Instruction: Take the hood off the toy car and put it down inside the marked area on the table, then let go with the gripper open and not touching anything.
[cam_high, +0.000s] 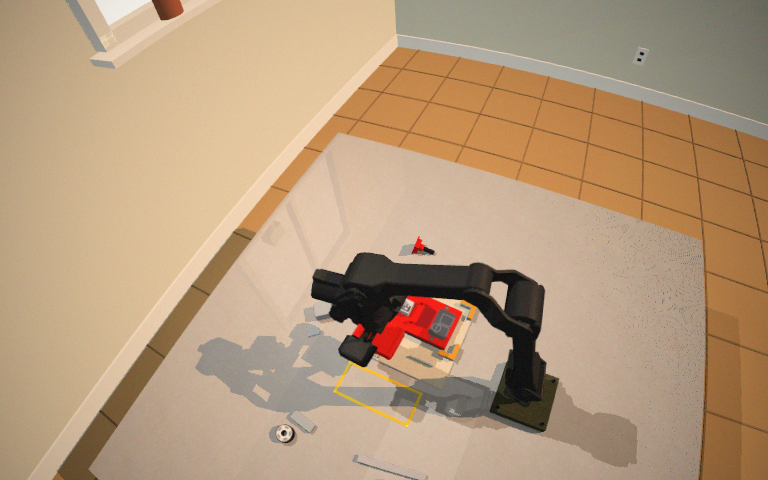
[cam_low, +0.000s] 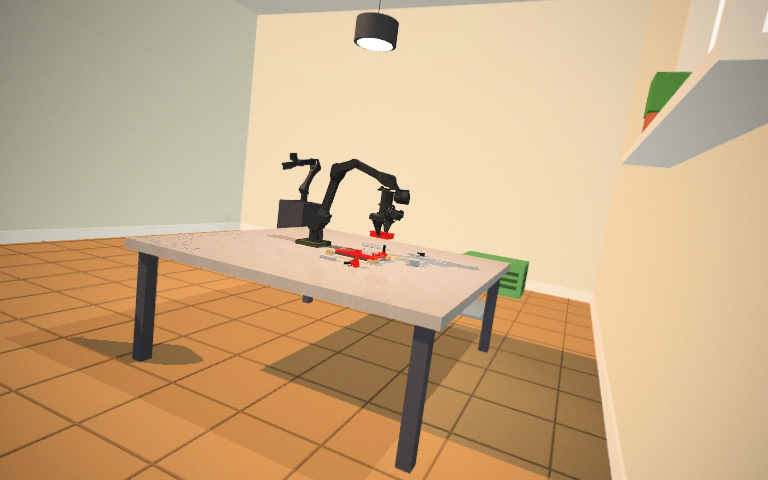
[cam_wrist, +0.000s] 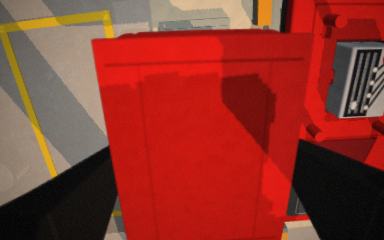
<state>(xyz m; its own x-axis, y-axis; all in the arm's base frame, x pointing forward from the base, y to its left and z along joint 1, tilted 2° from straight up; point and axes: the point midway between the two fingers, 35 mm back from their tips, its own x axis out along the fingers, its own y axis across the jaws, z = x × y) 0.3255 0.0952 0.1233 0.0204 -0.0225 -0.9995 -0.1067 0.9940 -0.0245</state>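
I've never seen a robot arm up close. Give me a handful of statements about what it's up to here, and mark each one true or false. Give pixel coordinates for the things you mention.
1. The gripper (cam_low: 382, 233) is holding the red hood (cam_high: 389, 343) (cam_low: 381, 234) (cam_wrist: 200, 135). True.
2. The hood is already lying inside the yellow outline (cam_high: 371, 405) (cam_wrist: 22, 85). False: it is held up above the table (cam_high: 566, 237) (cam_low: 283, 271).
3. With the hood off, a grey block shows in the toy car (cam_high: 447, 325) (cam_low: 351, 253) (cam_wrist: 320, 125). True.
4. The arm's base plate (cam_high: 546, 418) (cam_low: 303, 243) is bright yellow. False: it is dark green.
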